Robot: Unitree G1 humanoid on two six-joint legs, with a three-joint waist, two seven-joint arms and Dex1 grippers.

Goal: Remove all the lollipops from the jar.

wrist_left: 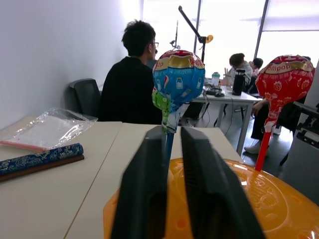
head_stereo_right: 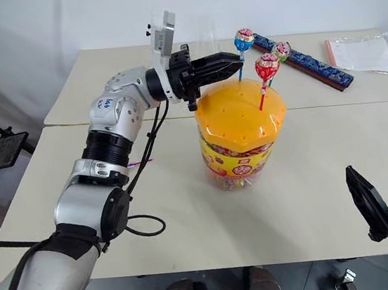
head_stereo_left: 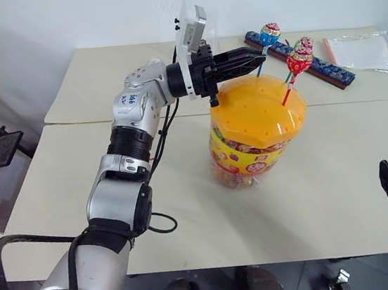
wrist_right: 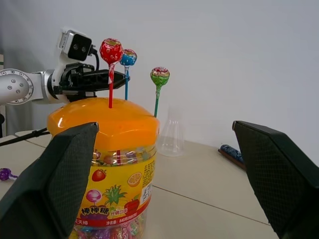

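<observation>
Three lollipops [head_stereo_left: 298,61] stood in the jar [head_stereo_left: 256,134] at frame centre; left gripper [head_stereo_left: 260,58] clamped the blue one's stick — right gripper [wrist_right: 164,174] gaped, empty.

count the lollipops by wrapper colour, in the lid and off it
blue, in the lid: 1
red, in the lid: 1
green, in the lid: 1
purple, lying on the table: 1
total: 4
</observation>
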